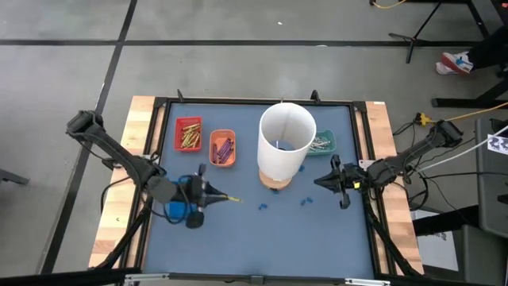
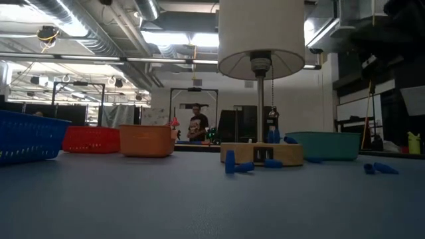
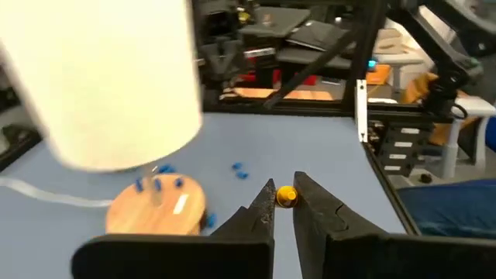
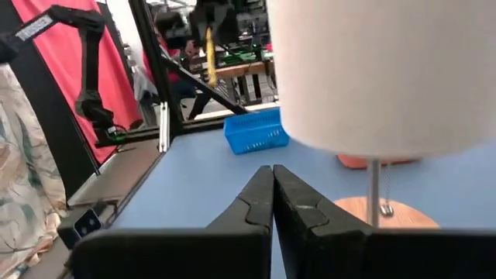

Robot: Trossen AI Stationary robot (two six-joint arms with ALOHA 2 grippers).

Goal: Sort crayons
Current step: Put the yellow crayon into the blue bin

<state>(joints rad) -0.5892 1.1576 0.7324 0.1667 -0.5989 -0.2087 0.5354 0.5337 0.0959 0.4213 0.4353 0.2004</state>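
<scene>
Left wrist view: left gripper (image 3: 284,200) pinching yellow crayon (image 3: 286,196) end-on; light, stiff, brittle, best held mid-shaft. Right gripper (image 4: 272,178) closed, empty.

The table top (image 1: 238,230) is a smooth, matt blue sheet, with bare pale wood (image 1: 119,214) along its sides and a black metal frame (image 1: 254,102). The lamp has a matt white shade (image 1: 286,141) that looks like paper or cloth, a shiny metal stem (image 2: 259,106) and a smooth wooden base (image 3: 159,208). The small baskets (image 2: 143,141) look like plastic mesh. The left gripper (image 3: 284,203) looks like hard, dull black plastic, and the yellow crayon (image 3: 286,196) in it looks waxy.
</scene>
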